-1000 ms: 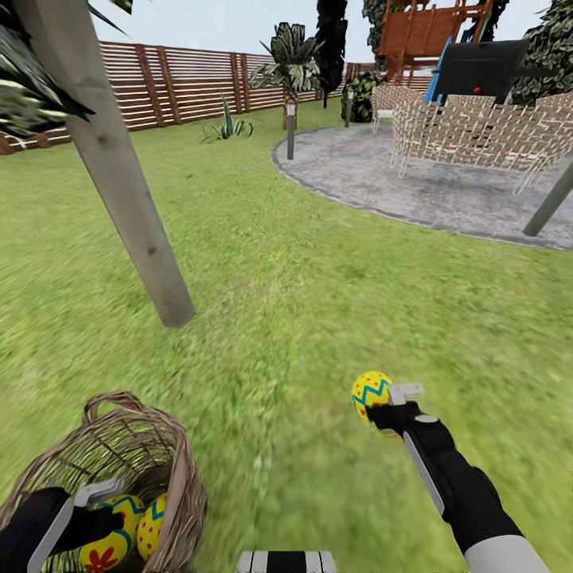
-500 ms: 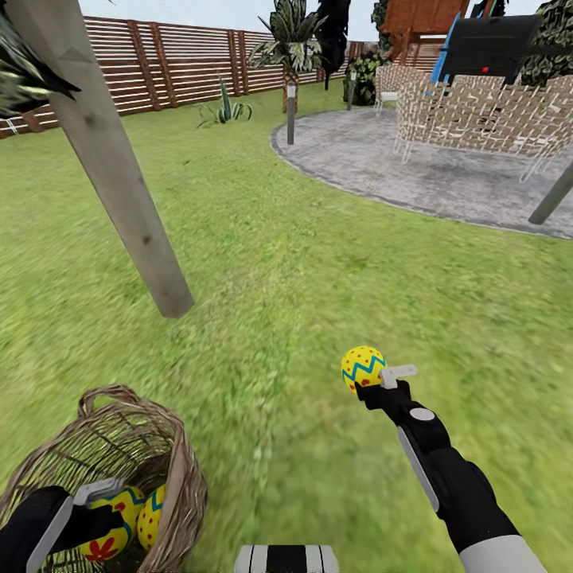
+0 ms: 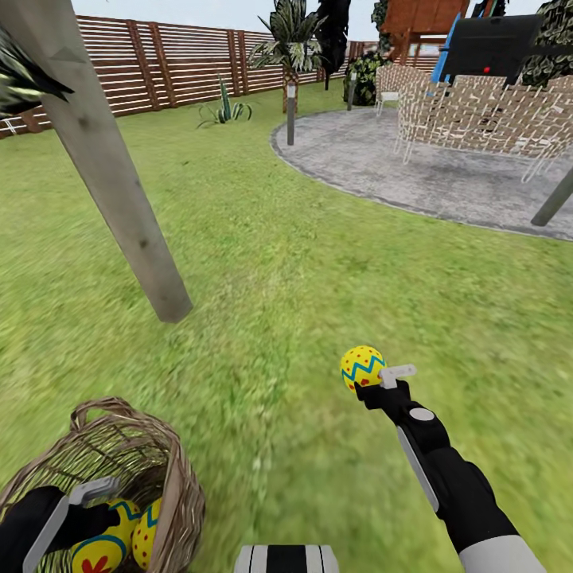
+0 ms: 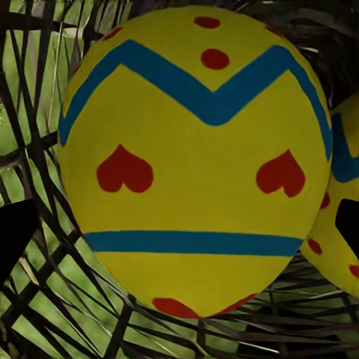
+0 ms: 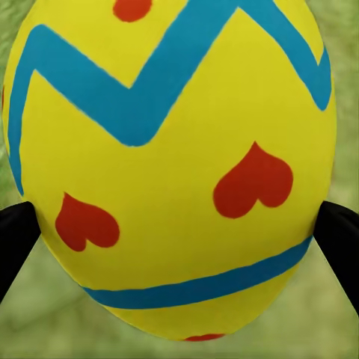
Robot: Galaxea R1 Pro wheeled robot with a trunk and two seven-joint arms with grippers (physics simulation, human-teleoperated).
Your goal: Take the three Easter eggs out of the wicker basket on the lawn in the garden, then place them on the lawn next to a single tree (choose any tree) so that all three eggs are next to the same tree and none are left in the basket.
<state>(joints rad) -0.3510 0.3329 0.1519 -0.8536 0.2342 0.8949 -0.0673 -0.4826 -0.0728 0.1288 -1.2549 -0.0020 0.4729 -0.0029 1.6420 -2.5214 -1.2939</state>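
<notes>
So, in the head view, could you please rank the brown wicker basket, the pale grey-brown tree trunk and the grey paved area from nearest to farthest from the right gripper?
1. Brown wicker basket, lower left.
2. Pale grey-brown tree trunk, upper left.
3. Grey paved area, ahead.

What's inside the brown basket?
Two yellow Easter eggs sit inside the wicker basket, and the robot's left hand reaches in by one. The arm and the eggs cover the basket's bottom, so anything underneath stays hidden.
</notes>
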